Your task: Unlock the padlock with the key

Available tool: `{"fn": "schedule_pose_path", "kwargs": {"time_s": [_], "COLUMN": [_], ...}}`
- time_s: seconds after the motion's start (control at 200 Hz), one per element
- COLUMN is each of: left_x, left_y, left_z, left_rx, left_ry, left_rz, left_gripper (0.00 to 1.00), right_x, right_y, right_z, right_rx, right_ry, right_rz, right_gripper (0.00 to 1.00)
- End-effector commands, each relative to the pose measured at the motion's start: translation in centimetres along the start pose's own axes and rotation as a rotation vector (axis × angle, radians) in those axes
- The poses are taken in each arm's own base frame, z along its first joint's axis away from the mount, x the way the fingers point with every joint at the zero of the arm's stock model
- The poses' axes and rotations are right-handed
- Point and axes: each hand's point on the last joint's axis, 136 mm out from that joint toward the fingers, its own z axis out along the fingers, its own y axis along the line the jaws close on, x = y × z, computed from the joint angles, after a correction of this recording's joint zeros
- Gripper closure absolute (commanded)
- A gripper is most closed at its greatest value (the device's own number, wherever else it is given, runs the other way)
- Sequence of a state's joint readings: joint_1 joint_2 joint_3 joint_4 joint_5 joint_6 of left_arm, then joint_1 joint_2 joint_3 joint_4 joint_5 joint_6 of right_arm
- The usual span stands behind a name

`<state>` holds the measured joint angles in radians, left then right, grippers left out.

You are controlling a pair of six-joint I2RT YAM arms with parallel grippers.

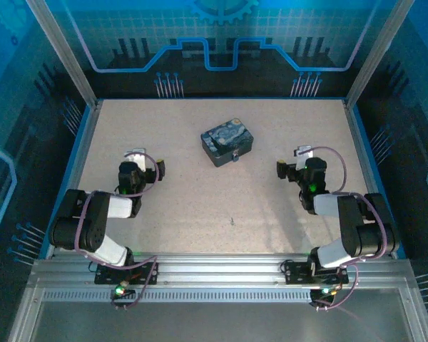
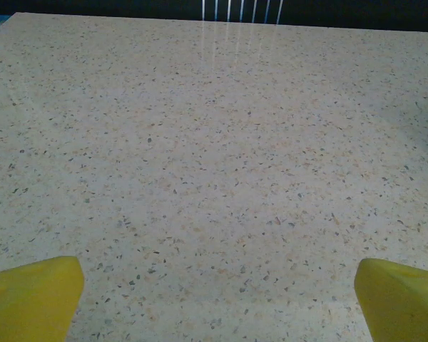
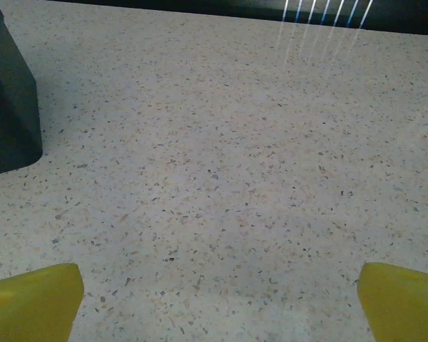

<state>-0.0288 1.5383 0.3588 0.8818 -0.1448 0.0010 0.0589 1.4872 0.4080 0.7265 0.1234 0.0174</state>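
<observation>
The padlock [image 1: 235, 154] is a tiny silvery piece on the near side of the dark-blue starry tin [image 1: 227, 144], at the table's middle back. The key [image 1: 232, 221] is a dark speck lying alone on the speckled table, nearer the arms and between them. My left gripper [image 1: 144, 161] hovers left of the tin, open, its yellow fingertips [image 2: 32, 296] wide apart over bare table. My right gripper [image 1: 298, 158] sits right of the tin, open too, with nothing between its fingertips [image 3: 36, 299]. The tin's dark corner [image 3: 7, 107] shows at the left of the right wrist view.
A speckled beige table [image 1: 171, 206] with a blue raised border and dark, blue-patterned walls on three sides. Both arm bases are bolted to the metal rail [image 1: 214, 267] at the near edge.
</observation>
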Motion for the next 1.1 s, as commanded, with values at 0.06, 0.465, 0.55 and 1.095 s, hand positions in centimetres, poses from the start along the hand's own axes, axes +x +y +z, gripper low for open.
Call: {"fn": "schedule_pose_path", "kwargs": {"time_s": [0.06, 0.465, 0.55, 1.095], "left_x": [-1.6, -1.7, -1.6, -10.3], "left_y": [0.1, 0.1, 0.1, 0.7], "left_z": [0.4, 0.4, 0.4, -3.5], "left_rx": [-0.008, -0.008, -0.007, -0.051], "left_ry": [-0.051, -0.052, -0.050, -0.090], "left_rz": [-0.009, -0.010, -0.010, -0.107], "left_gripper": [0.01, 0.01, 0.01, 0.01], "right_x": [-1.4, -1.3, -1.3, -4.7], "right_y": [0.3, 0.3, 0.3, 0.3], "right_z": [0.4, 0.4, 0.4, -4.6], "right_rx": [-0.001, -0.023, -0.023, -0.017], "right_ry": [-0.040, -0.037, -0.036, 0.100], "right_rz": [-0.017, -0.007, -0.003, 0.054], "right_gripper": [0.00, 0.00, 0.00, 0.00]}}
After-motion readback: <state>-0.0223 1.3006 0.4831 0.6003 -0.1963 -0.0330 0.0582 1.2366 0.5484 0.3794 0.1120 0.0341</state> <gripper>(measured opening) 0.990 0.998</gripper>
